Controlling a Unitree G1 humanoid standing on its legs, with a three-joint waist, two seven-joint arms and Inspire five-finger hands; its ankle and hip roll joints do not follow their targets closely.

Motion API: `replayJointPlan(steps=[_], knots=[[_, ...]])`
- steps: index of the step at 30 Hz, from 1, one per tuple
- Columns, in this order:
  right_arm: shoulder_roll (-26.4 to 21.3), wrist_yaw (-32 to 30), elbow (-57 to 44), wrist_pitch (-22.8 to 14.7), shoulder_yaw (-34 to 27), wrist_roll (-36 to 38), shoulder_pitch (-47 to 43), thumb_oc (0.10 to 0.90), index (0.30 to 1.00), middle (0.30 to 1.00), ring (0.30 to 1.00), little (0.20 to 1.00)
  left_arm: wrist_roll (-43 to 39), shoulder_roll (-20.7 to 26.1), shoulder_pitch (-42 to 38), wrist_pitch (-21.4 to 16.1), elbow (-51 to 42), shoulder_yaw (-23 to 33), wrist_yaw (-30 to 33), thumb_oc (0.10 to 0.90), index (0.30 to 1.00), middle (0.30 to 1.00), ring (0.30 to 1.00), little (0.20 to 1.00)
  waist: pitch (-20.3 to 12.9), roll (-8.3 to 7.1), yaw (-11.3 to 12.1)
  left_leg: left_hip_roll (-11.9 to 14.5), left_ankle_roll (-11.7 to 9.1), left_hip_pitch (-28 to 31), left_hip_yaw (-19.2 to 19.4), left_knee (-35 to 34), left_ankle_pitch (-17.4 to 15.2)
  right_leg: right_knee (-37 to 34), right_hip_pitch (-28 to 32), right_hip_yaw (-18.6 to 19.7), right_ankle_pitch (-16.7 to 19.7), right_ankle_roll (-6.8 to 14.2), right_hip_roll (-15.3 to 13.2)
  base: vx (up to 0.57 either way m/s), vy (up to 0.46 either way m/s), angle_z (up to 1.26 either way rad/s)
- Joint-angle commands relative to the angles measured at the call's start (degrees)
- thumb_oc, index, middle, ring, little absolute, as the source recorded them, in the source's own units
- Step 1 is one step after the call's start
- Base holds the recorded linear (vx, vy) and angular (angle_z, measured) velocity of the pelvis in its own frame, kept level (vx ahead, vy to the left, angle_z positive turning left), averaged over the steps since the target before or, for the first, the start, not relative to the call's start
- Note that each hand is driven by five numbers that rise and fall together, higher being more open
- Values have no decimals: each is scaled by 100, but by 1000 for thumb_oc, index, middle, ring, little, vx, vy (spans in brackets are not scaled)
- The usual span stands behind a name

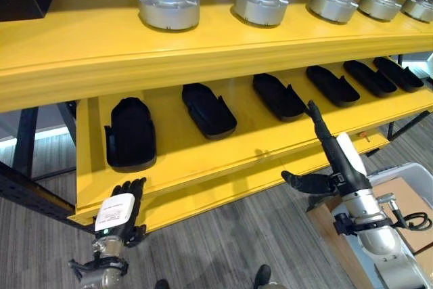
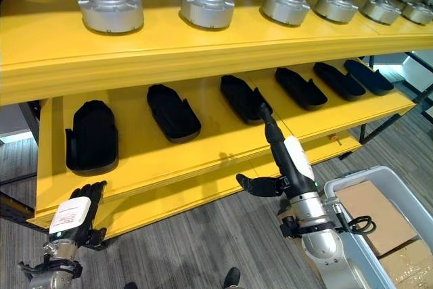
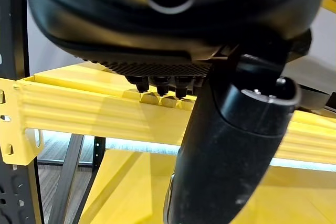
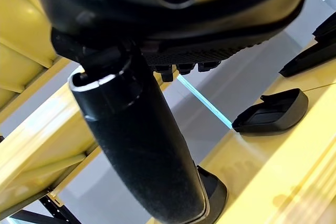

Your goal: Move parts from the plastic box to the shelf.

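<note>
Head view: yellow shelf (image 1: pixel 203 160), grey floor (image 1: pixel 223 235).

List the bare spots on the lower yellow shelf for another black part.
Lower shelf: bare gaps between the black parts, widest between the leftmost part and its neighbour; a bare front strip too. The right hand reaches up by the third part. Upper shelf: crowded with metal discs.

Grey wood-grain flooring (image 1: pixel 223 235) runs under the yellow rack, which rests on a dark metal frame (image 1: pixel 24 141) with perforated uprights. A strip of pale light (image 1: pixel 40 133) glows low along the wall behind, at the rack's left end.
</note>
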Motion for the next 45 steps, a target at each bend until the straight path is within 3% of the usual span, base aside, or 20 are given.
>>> replayJointPlan(steps=[1,45], knots=[[-52,-399,-425,-467,-297,222,-843,900,1000,1000,1000,1000,180,150,-575,-10,29,80,290,900,1000,1000,1000,1000,14,-7,-57,11,273,483,289,-42,-665,309,377,-140,-337,398,-194,0,0,0],[-91,-392,-475,-424,-193,262,-797,900,1000,1000,1000,1000,37,36,-1420,526,1043,-18,514,900,1000,1000,1000,1000,-58,-18,-267,-7,257,572,446,-42,-694,289,335,-6,-313,410,-192,1,0,-2]])
